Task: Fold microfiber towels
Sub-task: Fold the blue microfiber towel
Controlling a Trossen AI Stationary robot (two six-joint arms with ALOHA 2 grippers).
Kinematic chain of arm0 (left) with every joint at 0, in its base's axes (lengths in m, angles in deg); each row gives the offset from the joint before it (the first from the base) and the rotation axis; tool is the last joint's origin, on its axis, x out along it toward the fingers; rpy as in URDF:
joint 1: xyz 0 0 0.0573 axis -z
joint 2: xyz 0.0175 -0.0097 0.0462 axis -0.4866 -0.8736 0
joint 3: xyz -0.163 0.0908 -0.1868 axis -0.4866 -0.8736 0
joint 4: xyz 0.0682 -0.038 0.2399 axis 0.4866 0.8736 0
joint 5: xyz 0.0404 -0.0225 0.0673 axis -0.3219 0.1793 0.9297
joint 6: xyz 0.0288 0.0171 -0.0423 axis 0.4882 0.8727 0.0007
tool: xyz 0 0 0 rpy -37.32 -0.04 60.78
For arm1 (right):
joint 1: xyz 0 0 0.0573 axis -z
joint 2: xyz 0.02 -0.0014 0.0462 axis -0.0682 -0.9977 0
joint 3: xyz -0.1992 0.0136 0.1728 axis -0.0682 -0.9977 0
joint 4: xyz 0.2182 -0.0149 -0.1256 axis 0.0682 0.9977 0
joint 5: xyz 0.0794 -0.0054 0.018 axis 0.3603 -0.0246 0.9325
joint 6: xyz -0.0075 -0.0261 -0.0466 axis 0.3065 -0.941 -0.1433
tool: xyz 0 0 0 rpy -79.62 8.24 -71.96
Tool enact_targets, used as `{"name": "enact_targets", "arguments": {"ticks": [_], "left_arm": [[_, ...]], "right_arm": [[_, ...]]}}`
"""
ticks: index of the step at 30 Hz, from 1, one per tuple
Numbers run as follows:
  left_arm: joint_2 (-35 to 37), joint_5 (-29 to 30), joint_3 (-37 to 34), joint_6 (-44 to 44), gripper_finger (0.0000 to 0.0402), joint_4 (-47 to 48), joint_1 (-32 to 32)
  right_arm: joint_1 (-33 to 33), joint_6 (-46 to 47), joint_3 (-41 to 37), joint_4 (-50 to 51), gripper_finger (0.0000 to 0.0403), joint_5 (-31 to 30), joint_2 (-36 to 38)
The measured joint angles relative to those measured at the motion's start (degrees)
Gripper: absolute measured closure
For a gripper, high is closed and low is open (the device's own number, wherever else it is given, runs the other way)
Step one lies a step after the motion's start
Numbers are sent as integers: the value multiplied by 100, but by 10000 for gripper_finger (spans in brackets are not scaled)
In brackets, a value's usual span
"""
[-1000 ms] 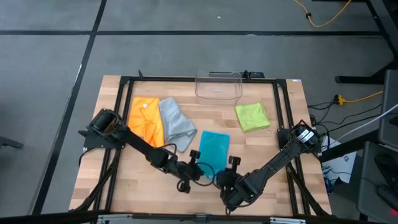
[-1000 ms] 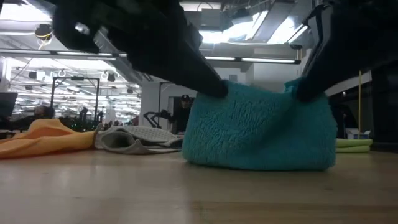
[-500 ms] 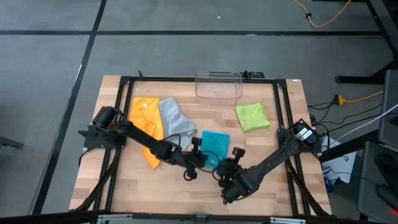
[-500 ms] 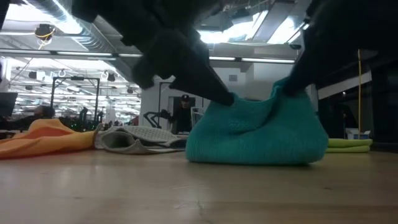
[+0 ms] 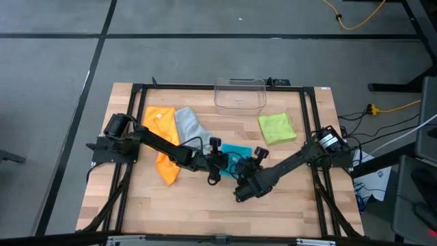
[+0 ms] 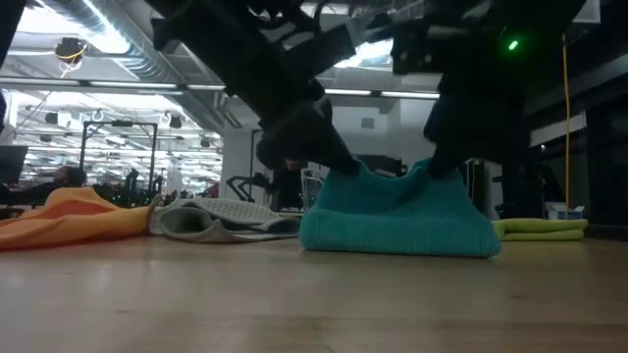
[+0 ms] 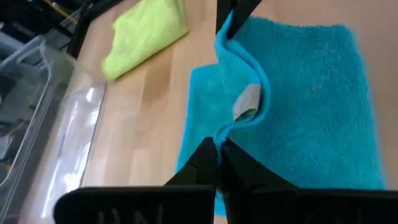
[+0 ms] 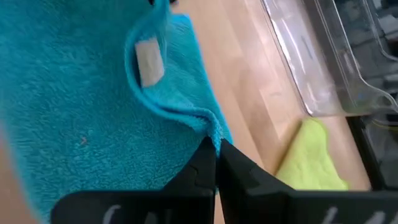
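Left wrist view: both end effectors pinch the teal towel (image 7: 305,99) edge.

High view looked straight down on the whole table (image 5: 300,198), low view sat at tabletop height facing the room, both wrist views were very near the teal towel (image 7: 311,106), shared by all four views
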Motion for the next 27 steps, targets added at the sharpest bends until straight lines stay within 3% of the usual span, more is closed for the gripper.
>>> {"name": "enact_targets", "arguments": {"ticks": [5,13,27], "left_arm": [[0,-134,0,-23,401,52,-239],[0,-1024,0,-188,383,156,-473],[0,-1037,0,-520,325,334,-591]], "right_arm": [[194,-3,-106,-43,399,57,0],[369,-13,-106,-87,356,238,0],[448,-20,-106,-120,292,369,0]]}}
